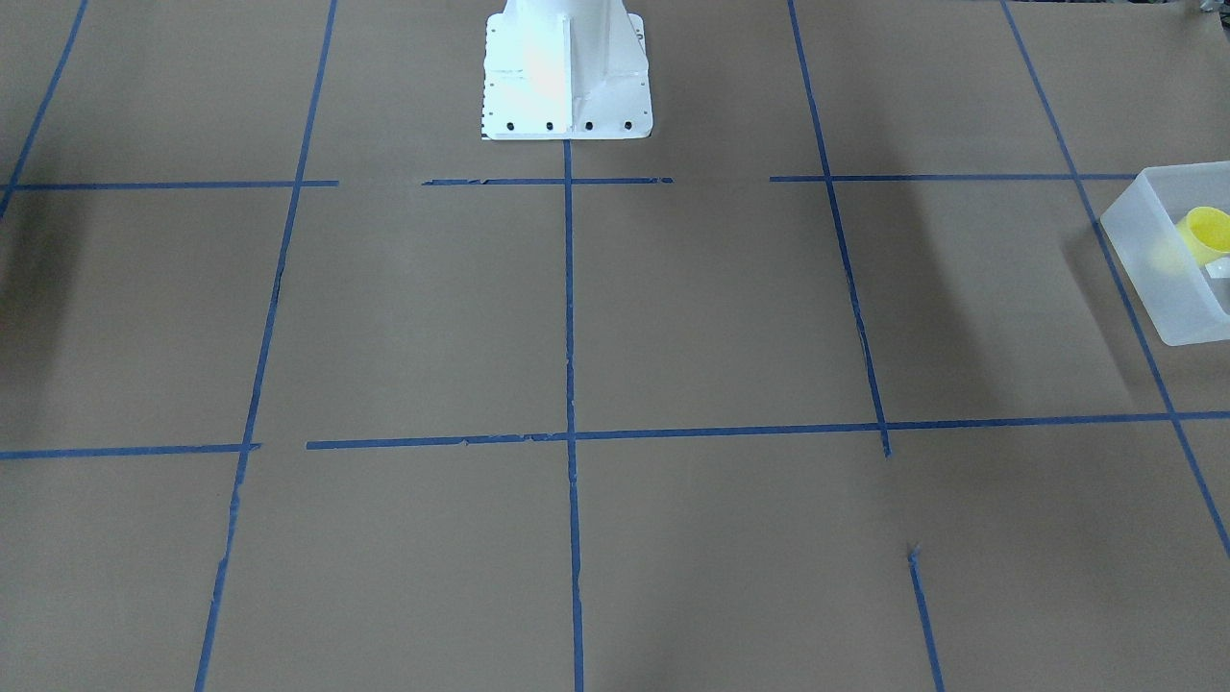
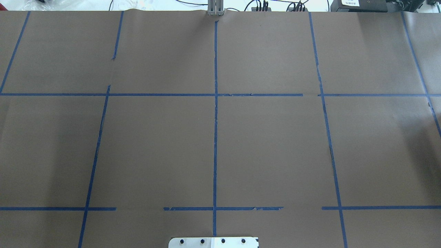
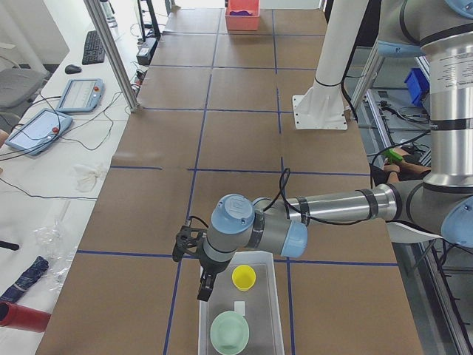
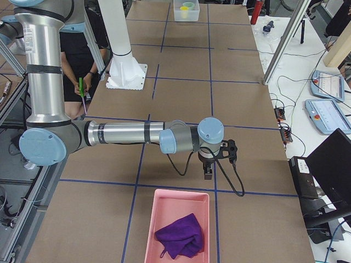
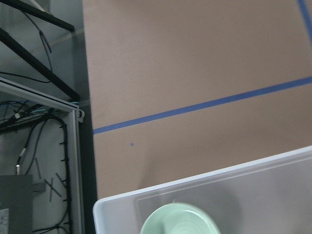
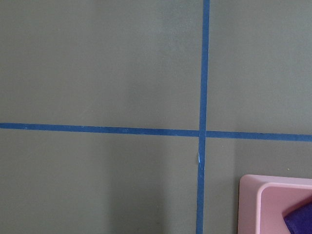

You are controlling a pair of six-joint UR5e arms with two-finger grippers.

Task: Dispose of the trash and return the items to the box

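Note:
The frosted-white box (image 3: 275, 314) sits at the table's left end. In it stands the yellow cup (image 3: 244, 277), beside a pale green bowl (image 3: 229, 333) and a small white label (image 3: 239, 306). The box (image 1: 1143, 240) and the cup (image 1: 1206, 234) also show at the front view's right edge. My left gripper (image 3: 202, 294) hangs over the box's outer wall, left of the cup; I cannot tell if it is open or shut. The left wrist view shows the box's corner (image 5: 195, 187) and the bowl (image 5: 180, 222). My right gripper (image 4: 209, 174) hangs over bare table; its state cannot be told.
A pink bin (image 4: 151, 230) holding a purple cloth (image 4: 181, 235) sits at the table's right end, just in front of my right gripper; its corner (image 6: 253, 204) shows in the right wrist view. The robot's white base (image 1: 567, 77) stands mid-table. Blue tape lines cross the brown surface.

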